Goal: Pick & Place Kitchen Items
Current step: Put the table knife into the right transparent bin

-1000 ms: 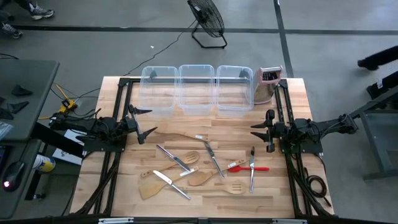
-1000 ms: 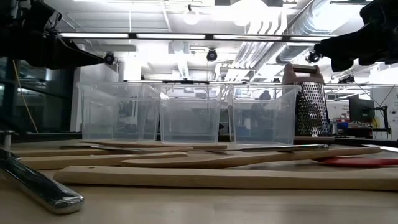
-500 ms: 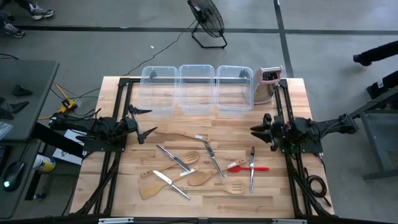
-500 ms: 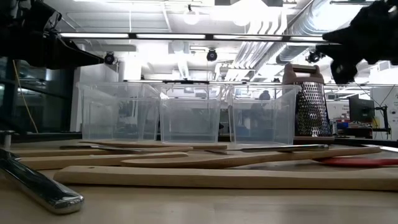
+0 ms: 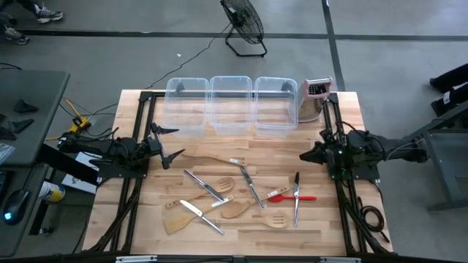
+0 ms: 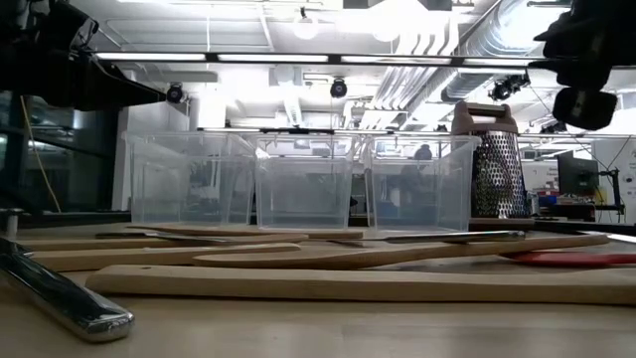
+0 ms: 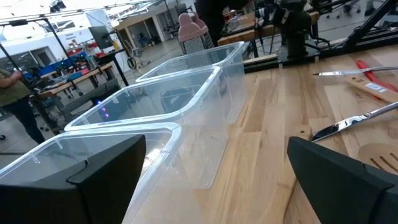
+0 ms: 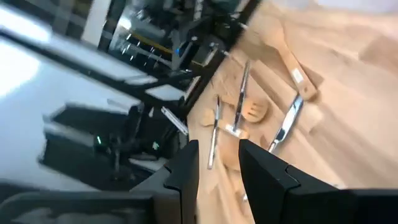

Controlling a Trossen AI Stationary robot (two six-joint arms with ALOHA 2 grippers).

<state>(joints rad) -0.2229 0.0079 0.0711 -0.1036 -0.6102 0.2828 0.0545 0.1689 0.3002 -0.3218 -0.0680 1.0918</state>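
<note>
1. Right gripper [image 5: 304, 155] hangs over the table's right side, just off the right frame rail, fingers nearly together with only a narrow slot between them in the right wrist view [image 8: 217, 171]; nothing held.
2. Left gripper [image 5: 171, 143] waits at the table's left edge, fingers spread wide apart, empty; in the left wrist view both dark fingers [image 7: 93, 174] sit far apart.
3. Kitchen items lie scattered on the wooden table [image 5: 344, 219], in front of the three clear tubs [image 5: 231, 104].
4. Red spatula [image 5: 281, 196] and metal knife [image 5: 296, 197] cross each other; they are the nearest items to the right gripper, on its near side, apart from it.
5. Slotted wooden spatula [image 5: 274, 220] lies close by that knife's lower end.
6. Long wooden spoon [image 5: 208, 158] lies between the two grippers, closer to the left one, not touching.
7. Metal knives [image 5: 203, 185] and wooden spoons [image 5: 223, 185] cluster mid-table, well apart from both grippers.
8. Box grater [image 5: 314, 98] stands upright right of the tubs.
</note>
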